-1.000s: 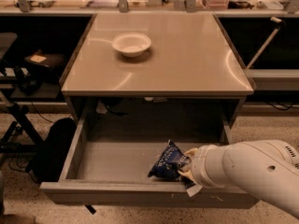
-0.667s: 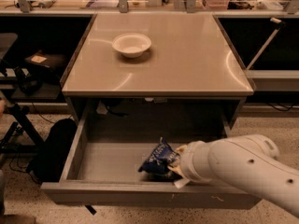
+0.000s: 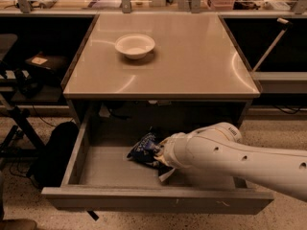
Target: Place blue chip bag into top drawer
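The robot's 1 arm reaches in from the right over the open top drawer, and the gripper sits inside the drawer at about its middle, right against the blue chip bag. The bag is within the drawer walls, left of the gripper, and looks tilted, its far end raised and its near end hidden behind the wrist. Whether its underside touches the drawer floor is hard to judge. The gripper is still clamped on the bag and has not yet let go. The step in hand appears to be the release. To do it well, the robot should lower the bag until it lies on the flat bottom, well away from the front panel and the low sides, and only then let go, since crinkled foil can spring or cling. The withdrawal should go straight up and back to the right, clear of the tabletop's front edge above, so that the bag is not dragged out. The white bowl on the table is well apart and plays no part.
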